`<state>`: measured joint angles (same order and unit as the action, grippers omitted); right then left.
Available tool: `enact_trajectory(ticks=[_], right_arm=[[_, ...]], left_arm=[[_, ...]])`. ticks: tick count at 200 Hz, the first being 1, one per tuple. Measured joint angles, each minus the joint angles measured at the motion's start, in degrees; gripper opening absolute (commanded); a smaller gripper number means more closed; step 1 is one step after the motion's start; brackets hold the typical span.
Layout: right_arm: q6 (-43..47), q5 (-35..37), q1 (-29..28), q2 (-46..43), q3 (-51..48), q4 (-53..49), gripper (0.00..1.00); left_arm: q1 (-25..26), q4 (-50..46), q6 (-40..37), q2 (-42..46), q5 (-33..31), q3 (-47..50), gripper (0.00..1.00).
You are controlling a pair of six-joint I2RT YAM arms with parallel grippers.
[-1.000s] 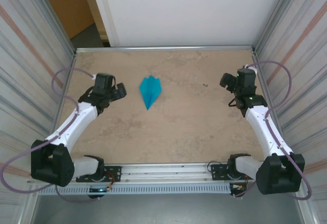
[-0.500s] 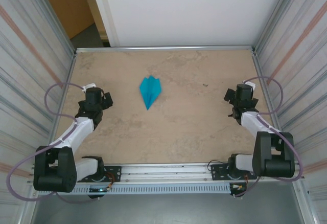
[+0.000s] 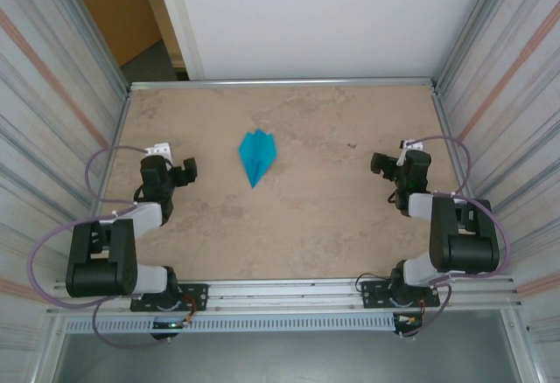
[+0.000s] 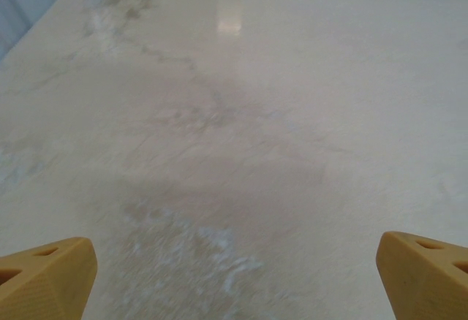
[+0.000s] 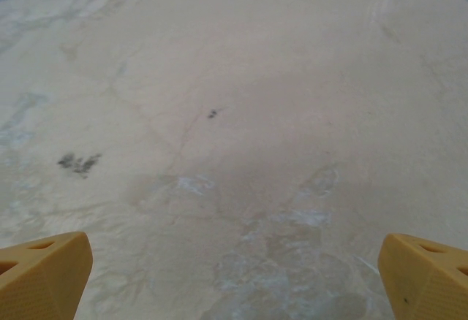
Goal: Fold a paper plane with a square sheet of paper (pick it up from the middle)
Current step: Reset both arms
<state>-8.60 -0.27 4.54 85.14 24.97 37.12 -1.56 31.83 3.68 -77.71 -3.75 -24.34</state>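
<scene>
1. One beige marbled table point(image 3: 306, 226) under everything.
2. Two arms: left arm point(image 3: 147, 215) left of the paper plane point(image 3: 257, 156), right arm point(image 3: 459, 243) well to its right.
3. Two grippers: left gripper point(image 3: 185, 171) near the plane, right gripper point(image 3: 378, 163) farther off; both spread wide, empty.
4. One teal paper plane, flat on the table, nose toward the near edge.

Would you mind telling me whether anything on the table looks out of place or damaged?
Nothing stands out. The paper plane lies folded on the table, apart from the left gripper and right gripper, both open. A few dark specks mark its surface.
</scene>
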Motion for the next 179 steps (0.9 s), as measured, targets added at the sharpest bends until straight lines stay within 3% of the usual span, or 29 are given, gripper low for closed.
enact_trajectory(ticks=[66, 179], right_arm=[[1.66, -2.8, -0.39, 2.62, -2.01, 6.54, 0.99], [1.84, -2.58, -1.25, 2.71, -1.99, 6.64, 0.99]], left_arm=[[0.11, 10.78, -3.21, -7.54, 5.79, 1.88, 0.99], [3.1, 11.85, -5.51, -8.87, 3.04, 1.84, 0.99]])
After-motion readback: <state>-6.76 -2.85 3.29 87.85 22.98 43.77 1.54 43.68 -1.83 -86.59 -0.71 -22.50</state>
